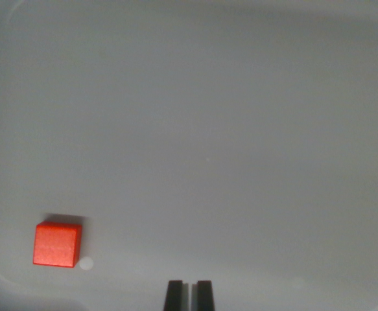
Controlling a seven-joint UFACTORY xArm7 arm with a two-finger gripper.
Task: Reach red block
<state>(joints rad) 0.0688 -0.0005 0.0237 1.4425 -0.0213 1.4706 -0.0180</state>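
While my gripper (189,295) hangs over the pale grey, smooth tabletop (214,129), only the tips of its two dark fingers (174,295) show at the bottom edge of the wrist view, drawn in close with just a thin slit of light between them. I read that as clenched on nothing, since no object sits between the tips.

The small red cube-shaped block (58,244), matt and solid-looking, lies flat on the surface well off to my tool's left in the wrist view and slightly ahead of the fingertips. It is apart from the fingers, with bare table between us. A small pale spot (86,263) on the surface sits just beside its near right corner.

I judge the block to be light and rigid, probably wood or plastic, with a dull finish that should not slip much and nothing fragile about it. If I had to take it, I would close on two opposite vertical faces, centred.

It has no real long axis: top face looks roughly square. Its edges run almost parallel to the view's borders, turned only a trace, so my fingers' closing line already nearly suits one pair of its side faces.
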